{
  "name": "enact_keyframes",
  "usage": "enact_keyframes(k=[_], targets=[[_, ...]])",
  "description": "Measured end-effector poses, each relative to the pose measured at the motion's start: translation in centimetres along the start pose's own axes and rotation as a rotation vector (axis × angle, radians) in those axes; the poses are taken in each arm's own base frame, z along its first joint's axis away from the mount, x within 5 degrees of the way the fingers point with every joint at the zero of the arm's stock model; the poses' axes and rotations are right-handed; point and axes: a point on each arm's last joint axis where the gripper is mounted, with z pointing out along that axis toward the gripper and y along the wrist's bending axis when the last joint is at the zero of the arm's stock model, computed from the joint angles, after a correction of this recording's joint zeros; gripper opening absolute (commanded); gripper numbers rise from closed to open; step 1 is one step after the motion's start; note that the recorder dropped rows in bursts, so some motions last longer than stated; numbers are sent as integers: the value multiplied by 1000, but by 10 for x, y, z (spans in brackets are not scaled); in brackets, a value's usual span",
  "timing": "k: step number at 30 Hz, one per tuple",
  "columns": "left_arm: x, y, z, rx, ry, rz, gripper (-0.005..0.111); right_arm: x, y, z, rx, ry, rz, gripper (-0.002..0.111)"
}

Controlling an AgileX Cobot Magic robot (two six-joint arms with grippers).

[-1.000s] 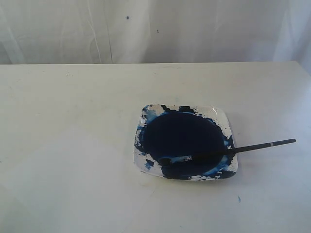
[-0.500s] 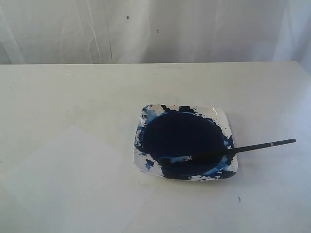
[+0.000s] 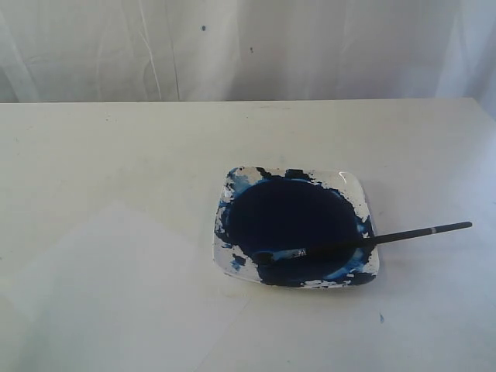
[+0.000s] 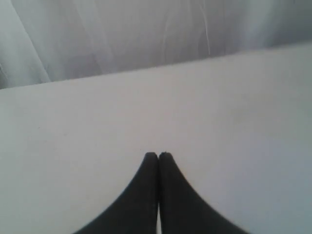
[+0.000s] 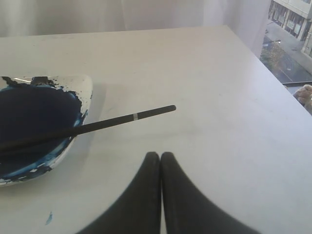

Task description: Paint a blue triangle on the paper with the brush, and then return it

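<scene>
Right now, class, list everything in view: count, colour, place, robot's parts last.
flat table: one, white, under everything.
draped curtain: one, white, behind the table.
square white paint-smeared dish: one, white and blue, right of the table's middle.
round navy paint pool: one, dark blue, filling the dish.
long thin black-handled paintbrush: one, black, bristles in the pool, handle over the dish's right rim.
large thin white paper sheet: one, white, left of the dish.
small paint speck: one, blue, near the dish's front right corner.
left hand: one, black, shut, above the table.
right hand: one, black, shut, near the handle's end.
</scene>
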Motion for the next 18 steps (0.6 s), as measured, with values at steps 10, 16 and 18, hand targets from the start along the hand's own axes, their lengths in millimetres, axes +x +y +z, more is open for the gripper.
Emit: enact_keyframes(k=[10,16,18], targets=[[-41,4,-10,7,-471,-212,0,0,0,0,0,0,0,0],[-71,10,-36,26,-930,-308,0,0,0,0,0,0,15,0],[-77,13,-45,26,-1042,-349,0,0,0,0,0,0,15,0]])
